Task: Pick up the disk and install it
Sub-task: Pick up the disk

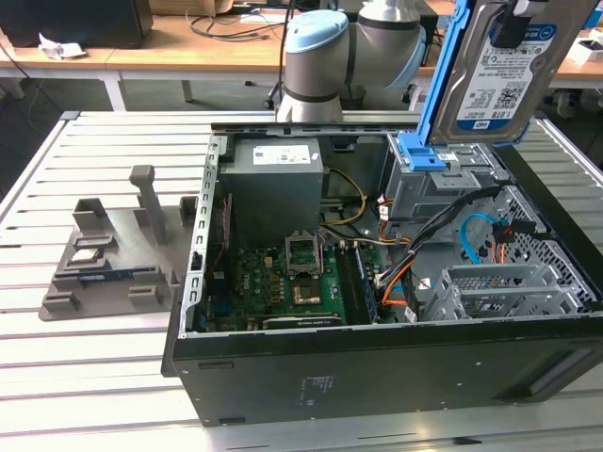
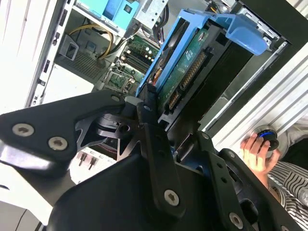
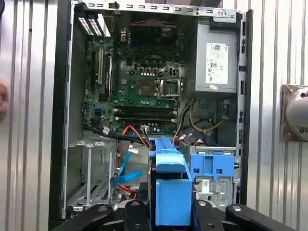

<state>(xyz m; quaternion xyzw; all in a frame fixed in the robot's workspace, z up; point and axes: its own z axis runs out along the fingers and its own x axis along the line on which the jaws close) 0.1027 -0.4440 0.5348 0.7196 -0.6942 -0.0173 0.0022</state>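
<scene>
The disk (image 1: 499,75), a silver hard drive with a white-and-blue label in a blue carrier frame, hangs upright above the back right corner of the open computer case (image 1: 377,348). My gripper (image 1: 513,26) is shut on its upper end. In the second wrist view the gripper (image 2: 166,115) clamps the disk (image 2: 187,67), whose green circuit board faces out. In the first wrist view the blue frame (image 3: 168,192) sits between my fingers (image 3: 135,208), over the case's drive area. An empty metal drive cage (image 1: 499,287) lies below, beside a bay that holds another blue carrier (image 1: 419,155).
Inside the case are a grey power supply (image 1: 278,184), the green motherboard (image 1: 301,282) and orange and blue cables (image 1: 476,240). A grey fixture with small parts (image 1: 104,254) lies on the slatted table at the exterior view's left. A person's hand (image 2: 255,149) rests beside the case.
</scene>
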